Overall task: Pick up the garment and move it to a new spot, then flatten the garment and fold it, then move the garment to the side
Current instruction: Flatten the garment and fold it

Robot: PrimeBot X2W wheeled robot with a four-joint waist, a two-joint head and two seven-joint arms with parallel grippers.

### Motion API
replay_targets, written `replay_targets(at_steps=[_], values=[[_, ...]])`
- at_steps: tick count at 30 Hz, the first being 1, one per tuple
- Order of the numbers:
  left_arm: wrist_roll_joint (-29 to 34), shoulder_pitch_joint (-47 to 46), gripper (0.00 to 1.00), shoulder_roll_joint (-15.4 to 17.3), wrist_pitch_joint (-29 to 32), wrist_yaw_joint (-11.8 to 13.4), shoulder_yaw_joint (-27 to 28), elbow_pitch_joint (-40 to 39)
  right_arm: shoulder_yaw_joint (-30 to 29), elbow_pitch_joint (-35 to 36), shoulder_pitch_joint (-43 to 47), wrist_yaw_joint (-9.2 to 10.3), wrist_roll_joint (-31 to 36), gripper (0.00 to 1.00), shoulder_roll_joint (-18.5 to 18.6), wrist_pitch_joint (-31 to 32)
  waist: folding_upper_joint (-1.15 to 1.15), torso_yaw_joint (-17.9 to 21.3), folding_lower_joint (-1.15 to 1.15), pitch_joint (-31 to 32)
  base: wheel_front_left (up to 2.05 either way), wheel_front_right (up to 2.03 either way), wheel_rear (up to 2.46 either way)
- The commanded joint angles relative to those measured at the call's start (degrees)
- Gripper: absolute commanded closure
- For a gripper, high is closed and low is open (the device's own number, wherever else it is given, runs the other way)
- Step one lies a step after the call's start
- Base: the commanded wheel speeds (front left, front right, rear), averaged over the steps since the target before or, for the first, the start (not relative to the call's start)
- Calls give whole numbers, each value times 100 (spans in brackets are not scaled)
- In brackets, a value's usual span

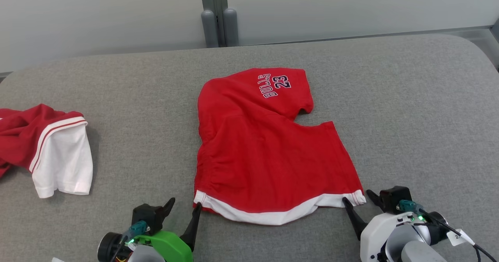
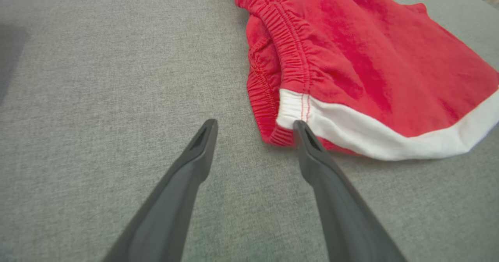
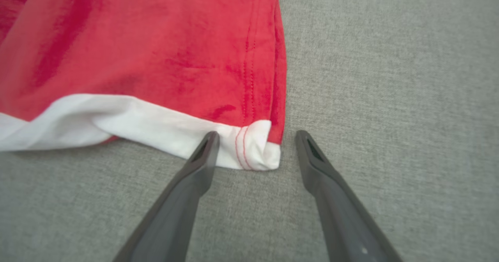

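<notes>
The red Bulls shorts [image 1: 265,153] lie at the middle of our grey padded table [image 1: 390,98], white hem [image 1: 265,216] nearest us. Our left gripper [image 1: 185,204], fingers wide, meets the hem's left corner; our right gripper [image 1: 356,198], equally wide, straddles the right.

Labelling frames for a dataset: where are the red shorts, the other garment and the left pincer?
red shorts [image 1: 257,153]: head view, middle of the red cloth.
other garment [image 1: 62,168]: head view, its white panel.
left pincer [image 1: 185,202]: head view, midway between its fingertips.
</notes>
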State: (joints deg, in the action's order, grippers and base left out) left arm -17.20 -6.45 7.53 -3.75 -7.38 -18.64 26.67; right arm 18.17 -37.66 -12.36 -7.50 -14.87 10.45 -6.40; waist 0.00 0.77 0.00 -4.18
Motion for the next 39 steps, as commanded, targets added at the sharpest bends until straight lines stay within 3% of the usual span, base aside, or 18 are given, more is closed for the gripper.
replay_targets(at_steps=[1,16,17,19,22,23,25,26,27,32,36,39], values=[[-36,-101,0,50,46,-13,-36,2,72,-52,-41,2,-90,0,20,89,0,4,0,-18,0,0,0],[-667,-219,0,385,983,-13,-653,-642,421,190,-170,2,-422,0,229,473,0,71,0,-162,0,0,0],[-683,-225,15,402,1016,-13,-654,-656,441,204,-184,2,-441,0,226,510,0,84,0,-181,0,0,0],[-708,-254,35,443,1049,-13,-659,-663,495,218,-219,2,-460,0,218,600,0,113,0,-230,0,0,0],[-712,-291,51,463,1072,-12,-685,-628,586,179,-256,2,-508,0,229,775,0,139,0,-274,0,0,0],[-727,-302,69,460,1097,-12,-711,-608,633,170,-253,2,-540,15,237,851,0,147,0,-286,0,0,0],[-735,-352,100,472,1134,-12,-764,-557,667,185,-272,2,-618,69,265,927,0,163,0,-304,0,0,0],[-742,-372,100,488,1164,-12,-827,-544,688,207,-280,2,-668,90,279,960,0,172,0,-310,0,0,0],[-764,-388,100,509,1152,-12,-854,-532,740,231,-278,2,-727,100,315,1036,0,183,0,-312,0,0,0],[-999,-357,100,585,1297,-13,-817,-699,758,737,-147,6,-1314,100,617,1343,0,211,0,-279,0,0,0],[-1366,-298,100,773,1602,-13,-649,-1526,544,2082,-56,5,-2102,100,1187,1695,0,254,0,-312,0,0,0],[-1485,-428,100,994,1980,160,-418,-2572,91,3424,4,4,-2686,100,1830,2109,0,304,0,-470,0,0,0]])
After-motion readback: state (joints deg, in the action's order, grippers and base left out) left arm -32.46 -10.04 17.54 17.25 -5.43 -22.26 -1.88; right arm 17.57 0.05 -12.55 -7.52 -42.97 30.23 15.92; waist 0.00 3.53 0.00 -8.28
